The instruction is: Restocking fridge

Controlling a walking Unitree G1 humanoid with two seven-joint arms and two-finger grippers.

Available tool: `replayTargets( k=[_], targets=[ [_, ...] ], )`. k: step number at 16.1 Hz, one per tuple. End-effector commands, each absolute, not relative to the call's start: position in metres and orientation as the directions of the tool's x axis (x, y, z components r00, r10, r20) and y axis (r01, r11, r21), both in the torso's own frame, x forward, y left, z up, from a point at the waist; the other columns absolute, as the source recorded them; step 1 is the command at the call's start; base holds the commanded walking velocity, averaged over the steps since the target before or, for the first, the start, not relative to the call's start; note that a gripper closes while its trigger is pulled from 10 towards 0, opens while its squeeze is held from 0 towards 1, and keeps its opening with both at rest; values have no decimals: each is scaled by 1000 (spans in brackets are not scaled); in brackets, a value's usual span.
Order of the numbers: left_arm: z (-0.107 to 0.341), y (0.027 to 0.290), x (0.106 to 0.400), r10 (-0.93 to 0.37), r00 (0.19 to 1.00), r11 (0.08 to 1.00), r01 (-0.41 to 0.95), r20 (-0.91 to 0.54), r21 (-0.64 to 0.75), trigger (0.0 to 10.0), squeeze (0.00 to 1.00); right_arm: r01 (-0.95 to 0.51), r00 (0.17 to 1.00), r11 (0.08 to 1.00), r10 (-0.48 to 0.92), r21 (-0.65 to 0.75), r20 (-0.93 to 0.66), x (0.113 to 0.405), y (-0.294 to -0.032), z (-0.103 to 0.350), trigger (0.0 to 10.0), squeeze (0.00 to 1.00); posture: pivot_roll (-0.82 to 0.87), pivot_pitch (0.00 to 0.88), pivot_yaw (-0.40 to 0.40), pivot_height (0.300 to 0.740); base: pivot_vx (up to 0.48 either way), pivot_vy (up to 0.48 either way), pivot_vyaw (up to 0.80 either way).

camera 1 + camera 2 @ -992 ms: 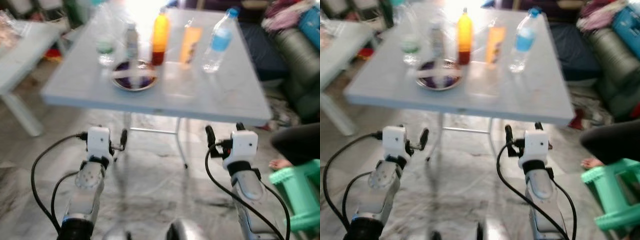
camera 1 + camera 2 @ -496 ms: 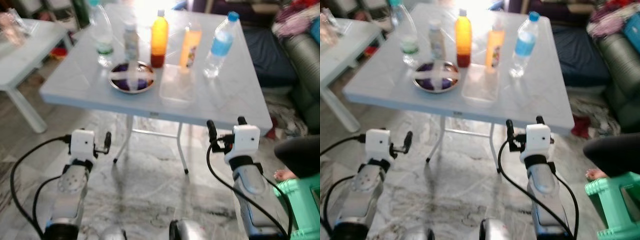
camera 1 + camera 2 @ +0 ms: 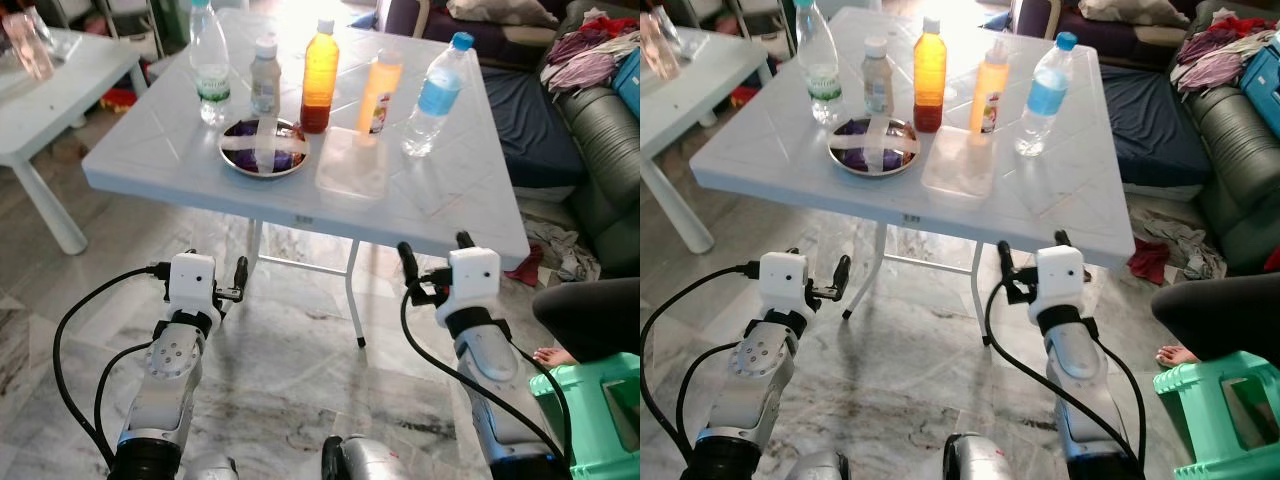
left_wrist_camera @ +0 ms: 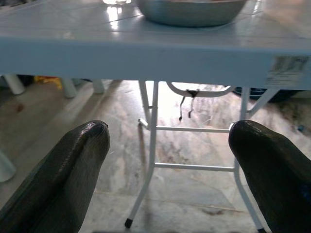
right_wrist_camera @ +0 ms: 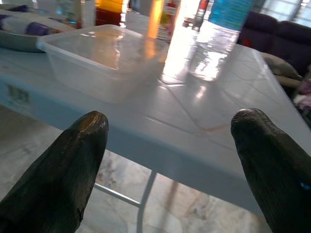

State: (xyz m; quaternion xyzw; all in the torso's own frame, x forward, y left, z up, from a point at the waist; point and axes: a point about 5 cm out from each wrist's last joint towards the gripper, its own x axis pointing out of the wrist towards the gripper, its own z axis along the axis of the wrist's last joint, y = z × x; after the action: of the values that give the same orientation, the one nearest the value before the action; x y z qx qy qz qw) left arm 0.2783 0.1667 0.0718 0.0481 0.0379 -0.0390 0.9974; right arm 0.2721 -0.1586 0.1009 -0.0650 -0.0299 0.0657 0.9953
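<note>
We held both grippers, left (image 3: 215, 268) and right (image 3: 432, 262), released, short of the table (image 3: 460, 195). Bottles (image 3: 318, 75) stood beyond a clear tub (image 3: 352, 163).

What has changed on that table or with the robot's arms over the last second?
Nothing was picked up or put down. The view sharpened and shifted as the robot's head moved. The left gripper and right gripper, fingers open, still hover empty before the white folding table; the bottles, round metal dish and clear plastic tub stayed put.

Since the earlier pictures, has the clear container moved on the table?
No. The clear container still lies beside the plate, in front of the juice bottle.
</note>
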Motion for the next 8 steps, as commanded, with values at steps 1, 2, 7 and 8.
replayTargets(
  k=[1,2,7,8],
  targets=[
    [71,166,277,-67,995,993,74,-78,95,10000,0,-131,988,980,141,-148,59,274,-160,103,10000,0,44,88,-111,740,0,0,0],
    [70,162,277,-87,993,991,94,-81,96,10000,0,-122,989,982,132,-144,67,276,-161,104,10000,0,32,83,-91,740,0,0,0],
    [69,138,294,-231,966,964,243,-116,106,10000,0,5,996,992,6,-125,85,260,-174,101,10000,0,-59,83,20,740,0,0,0],
    [69,132,296,-266,956,954,279,-125,106,10000,0,40,996,991,-29,-125,88,255,-179,100,10000,0,-90,85,55,740,0,0,0]
  ],
)
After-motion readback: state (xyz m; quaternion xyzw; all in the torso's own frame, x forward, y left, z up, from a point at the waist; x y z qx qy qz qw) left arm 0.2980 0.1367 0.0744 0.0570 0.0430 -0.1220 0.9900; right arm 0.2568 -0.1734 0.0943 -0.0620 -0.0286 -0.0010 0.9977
